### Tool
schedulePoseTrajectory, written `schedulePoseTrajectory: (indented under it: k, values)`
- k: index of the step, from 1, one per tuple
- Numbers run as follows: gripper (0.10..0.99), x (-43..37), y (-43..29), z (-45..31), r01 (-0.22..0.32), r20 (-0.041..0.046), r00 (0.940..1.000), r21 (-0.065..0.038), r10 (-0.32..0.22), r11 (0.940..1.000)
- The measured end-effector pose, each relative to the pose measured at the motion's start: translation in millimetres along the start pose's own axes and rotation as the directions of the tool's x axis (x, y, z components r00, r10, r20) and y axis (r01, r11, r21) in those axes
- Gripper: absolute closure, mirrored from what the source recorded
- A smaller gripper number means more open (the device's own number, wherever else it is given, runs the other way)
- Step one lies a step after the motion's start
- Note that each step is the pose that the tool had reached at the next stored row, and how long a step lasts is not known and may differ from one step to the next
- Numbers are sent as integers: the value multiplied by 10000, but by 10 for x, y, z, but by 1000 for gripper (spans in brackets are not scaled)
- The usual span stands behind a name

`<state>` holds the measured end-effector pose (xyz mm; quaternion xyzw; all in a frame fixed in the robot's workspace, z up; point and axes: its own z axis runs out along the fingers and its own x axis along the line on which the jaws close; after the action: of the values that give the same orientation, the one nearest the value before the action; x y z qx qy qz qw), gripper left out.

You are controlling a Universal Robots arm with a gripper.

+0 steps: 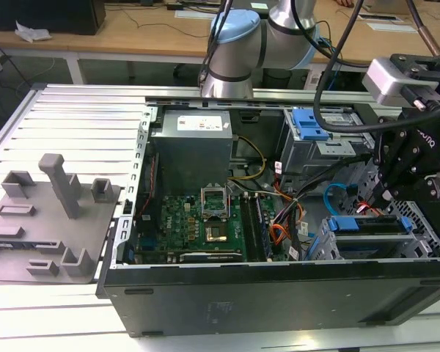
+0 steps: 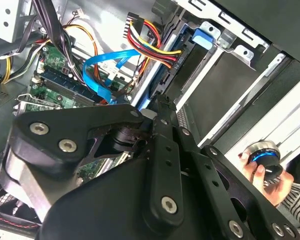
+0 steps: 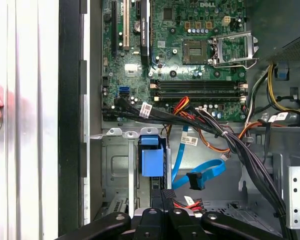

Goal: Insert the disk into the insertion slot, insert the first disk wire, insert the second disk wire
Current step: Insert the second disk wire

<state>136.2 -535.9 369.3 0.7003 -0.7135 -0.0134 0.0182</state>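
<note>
The open computer case (image 1: 279,293) holds the insertion slot (image 1: 370,246) low at the exterior view's right; the disk (image 1: 367,224) sits in it, its blue carrier's long axis running across that view; the gripper (image 1: 386,196) hangs just above, jaws drawn together, nothing discernible between them; the second disk wire (image 3: 202,172) loops near the tips, its black plug (image 3: 195,180) loose, facing roughly toward the disk.
</note>
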Motion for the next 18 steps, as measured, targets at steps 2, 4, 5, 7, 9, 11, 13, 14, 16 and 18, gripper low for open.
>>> schedulePoseTrajectory:
  k: [2, 4, 5, 7, 9, 11, 13, 14, 16, 18]
  values:
    - [980, -1, 2, -27, 0, -6, 10000, 0, 0, 10000]
    - [980, 0, 5, -94, 0, -9, 10000, 0, 0, 10000]
    - [980, 0, 5, -94, 0, -6, 10000, 0, 0, 10000]
    - [980, 0, 5, -96, 0, -9, 10000, 0, 0, 10000]
    - [918, 0, 6, -98, 0, -9, 10000, 0, 0, 10000]
    - [725, -1, 6, -100, -1, -9, 10000, 0, 1, 10000]
    - [725, -11, 6, -102, 0, -13, 10000, 0, 0, 10000]
    - [725, -21, 6, -101, 0, -10, 10000, 0, 0, 10000]
    - [725, -71, 7, -100, -1, -9, 10000, 0, 1, 10000]
    - [725, -119, 8, -101, 0, -10, 10000, 0, 0, 10000]
